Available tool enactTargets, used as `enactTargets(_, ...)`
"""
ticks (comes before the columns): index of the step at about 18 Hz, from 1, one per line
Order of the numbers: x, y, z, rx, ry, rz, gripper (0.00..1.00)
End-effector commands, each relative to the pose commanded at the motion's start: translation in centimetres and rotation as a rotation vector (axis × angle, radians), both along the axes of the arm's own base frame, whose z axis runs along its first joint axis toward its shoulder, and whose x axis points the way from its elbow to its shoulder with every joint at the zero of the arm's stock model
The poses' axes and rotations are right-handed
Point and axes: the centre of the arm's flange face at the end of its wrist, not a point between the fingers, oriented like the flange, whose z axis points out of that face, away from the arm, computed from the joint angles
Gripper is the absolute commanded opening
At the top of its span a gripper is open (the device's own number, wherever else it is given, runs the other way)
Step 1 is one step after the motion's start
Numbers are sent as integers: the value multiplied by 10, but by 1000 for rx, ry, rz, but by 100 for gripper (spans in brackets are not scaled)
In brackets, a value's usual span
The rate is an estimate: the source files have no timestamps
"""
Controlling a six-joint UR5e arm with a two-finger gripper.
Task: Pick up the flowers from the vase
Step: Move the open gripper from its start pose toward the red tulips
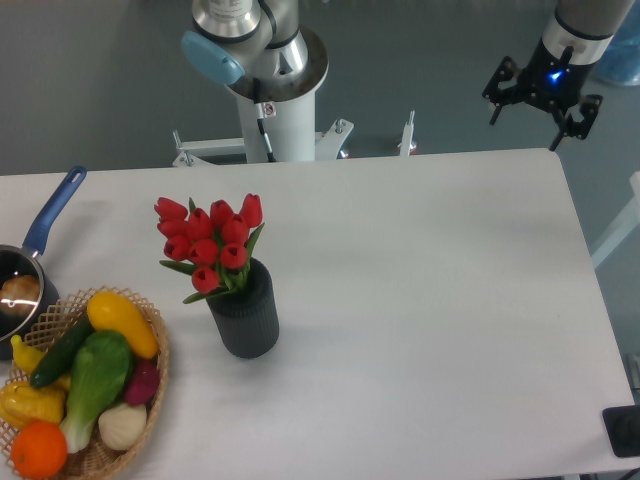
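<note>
So the flowers [211,243] are sitting upright in the vase [245,317] on the left part of the table [420,300], right beside a basket [100,455] of veggies. The gripper [541,97] is hanging way off past the far right corner, jaws spread apart, holding nothing.

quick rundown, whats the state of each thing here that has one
flowers: upright in the vase, not yet picked
vase: standing upright on the table, holding the flowers
gripper: open, empty, off past the table's far right corner, far from the flowers
pot: upright at the left edge, something pale inside, blue handle pointing away
basket: upright, full of vegetables and an orange
</note>
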Motion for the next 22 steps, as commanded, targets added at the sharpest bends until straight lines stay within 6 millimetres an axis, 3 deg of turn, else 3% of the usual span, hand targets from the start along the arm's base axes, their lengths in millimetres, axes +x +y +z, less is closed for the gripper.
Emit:
enactTargets(5,4,10,-7,47,-21,-6,100)
enactTargets(12,16,2,-28,124,-75,37,100)
enactTargets(16,24,20,-19,254,-104,240,100)
enactTargets(22,66,64,1,515,-170,216,100)
